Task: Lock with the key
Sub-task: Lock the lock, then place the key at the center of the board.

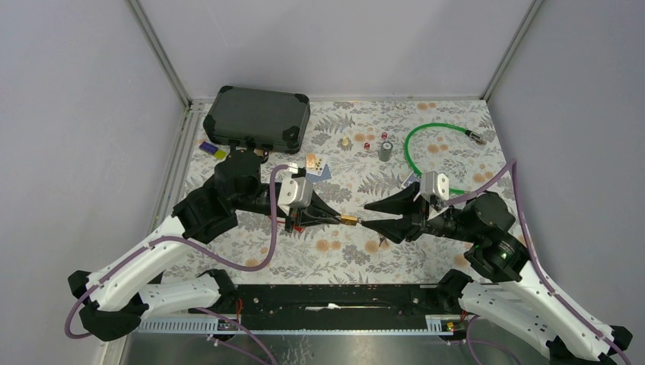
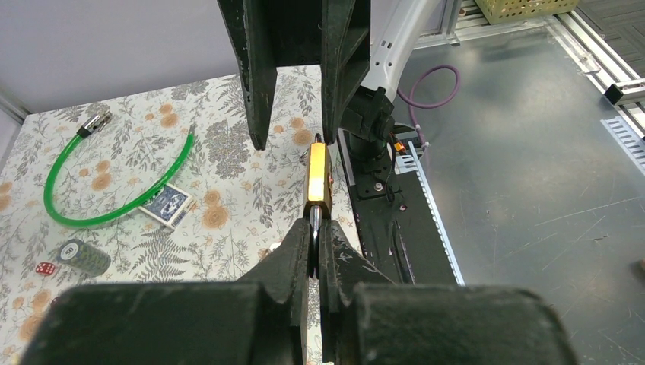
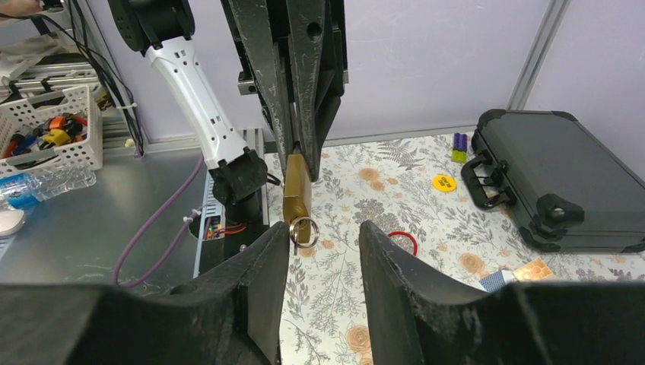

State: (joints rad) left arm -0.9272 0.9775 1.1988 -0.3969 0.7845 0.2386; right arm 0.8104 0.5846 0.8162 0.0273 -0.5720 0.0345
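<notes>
Your left gripper (image 1: 337, 218) is clamped tight on the shackle (image 2: 313, 220) of the brass padlock (image 1: 349, 220), holding it in the air over the middle of the table (image 1: 426, 258). A key ring (image 3: 303, 227) hangs at its right end, so the key looks seated. Your right gripper (image 1: 366, 216) stands half open, its fingers either side of that ring and gripping nothing, so I judge the key is not yet turned.

The padlock (image 3: 296, 182) was brass-gold. The counter (image 1: 342, 258) wore a pale cloth printed with grey ferns and orange blossoms. The cable (image 1: 407, 150) was bright green, the case (image 1: 258, 118) charcoal, the die (image 2: 44, 268) red with white pips.
</notes>
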